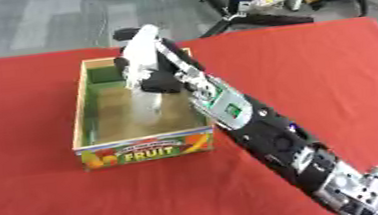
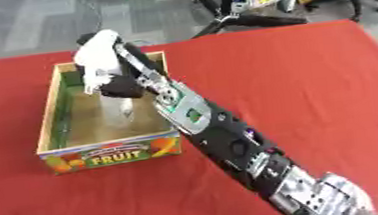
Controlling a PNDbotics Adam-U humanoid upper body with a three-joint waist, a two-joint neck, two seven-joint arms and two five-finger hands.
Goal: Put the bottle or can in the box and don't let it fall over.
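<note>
Tipping is the risk: the right robot hand (image 1: 141, 59) is curled round a clear bottle (image 1: 146, 106), upright inside the box (image 1: 80, 118) near its middle; fingers dragging on release could topple it.

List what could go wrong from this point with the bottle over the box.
1. The right hand is curled round the top of a clear bottle hanging inside the fruit box; I cannot tell whether its base touches the floor, so a release now might tip it.
2. The forearm crosses the box's right wall; withdrawing low could drag the box across the red cloth.
</note>
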